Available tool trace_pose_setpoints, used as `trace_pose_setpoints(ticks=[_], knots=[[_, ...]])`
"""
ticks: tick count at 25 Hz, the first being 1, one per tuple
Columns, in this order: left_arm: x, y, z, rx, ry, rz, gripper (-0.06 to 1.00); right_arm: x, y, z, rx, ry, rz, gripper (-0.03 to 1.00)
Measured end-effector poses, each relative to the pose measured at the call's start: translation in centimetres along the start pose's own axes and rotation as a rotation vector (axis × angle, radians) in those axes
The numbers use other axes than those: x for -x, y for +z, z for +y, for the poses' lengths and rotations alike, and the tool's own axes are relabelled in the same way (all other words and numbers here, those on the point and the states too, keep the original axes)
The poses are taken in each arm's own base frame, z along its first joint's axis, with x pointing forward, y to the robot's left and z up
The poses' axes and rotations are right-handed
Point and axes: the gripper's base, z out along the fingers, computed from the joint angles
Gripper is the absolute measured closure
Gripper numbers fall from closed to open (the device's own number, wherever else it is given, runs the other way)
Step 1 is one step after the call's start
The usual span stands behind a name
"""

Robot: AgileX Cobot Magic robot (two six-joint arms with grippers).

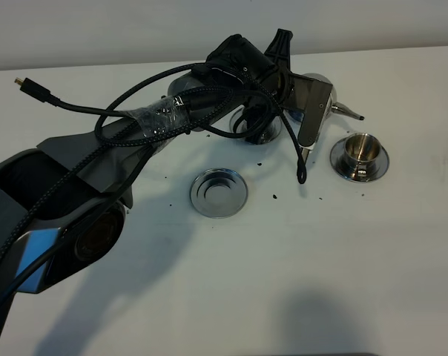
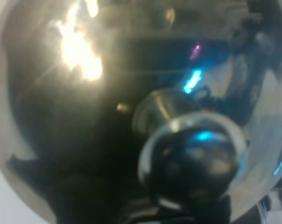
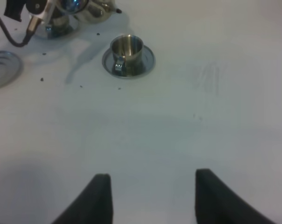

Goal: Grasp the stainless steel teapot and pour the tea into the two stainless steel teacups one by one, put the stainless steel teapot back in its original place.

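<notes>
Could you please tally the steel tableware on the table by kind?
Teapot: 1
Teacup: 1 in clear view
Saucers: 3, namely the cup's saucer, the empty saucer and the half-hidden saucer under the arm
Total: 5

The white worktop [image 1: 320, 245] is lit brightly and evenly from above in the exterior high view. Soft grey shadows are cast beneath the left arm [image 1: 68, 152] and along the near edge. Soft highlights are thrown off the wide saucer [image 1: 219, 193] and the teacup [image 1: 360, 150]. The left wrist view is filled by the stainless steel teapot [image 2: 85, 116], heavily blurred, with one burnt-out white highlight (and small blue glints). The right wrist view is rendered dimmer and softer, and the right gripper [image 3: 151, 176] is shown dark and out of focus.
</notes>
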Motion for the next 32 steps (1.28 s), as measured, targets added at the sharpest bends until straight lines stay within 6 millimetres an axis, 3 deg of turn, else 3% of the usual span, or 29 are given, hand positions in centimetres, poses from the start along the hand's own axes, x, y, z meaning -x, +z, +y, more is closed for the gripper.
trace_pose_setpoints(ticks=[16,32], knots=[[-0.19,-0.02,-0.48,-0.053,-0.004,0.021,0.72,0.0,0.0,0.0,0.0,-0.001,0.0,0.57],[0.0,0.0,0.07,0.007,0.068,0.001,0.73,0.0,0.0,0.0,0.0,-0.001,0.0,0.57]])
